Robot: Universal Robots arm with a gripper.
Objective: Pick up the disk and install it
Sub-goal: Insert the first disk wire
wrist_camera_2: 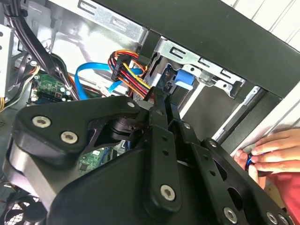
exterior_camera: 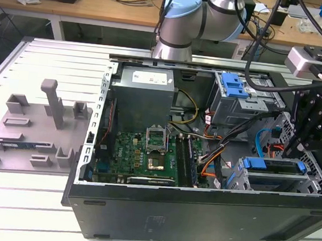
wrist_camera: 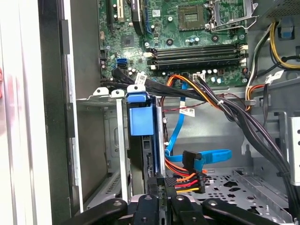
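Disk (exterior_camera: 273,165): lodged in the case's (exterior_camera: 197,215) bay (wrist_camera: 91,140), near side at the exterior view's right. My pincer (wrist_camera: 156,180): pinching its end, likely to keep it square.

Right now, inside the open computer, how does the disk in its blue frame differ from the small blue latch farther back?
The disk is long and flat; the latch is small, squarish and ridged. The disk lies low in its cage with the gripper at it; the latch sits on top of another cage, away from the gripper. Both show blue plastic.
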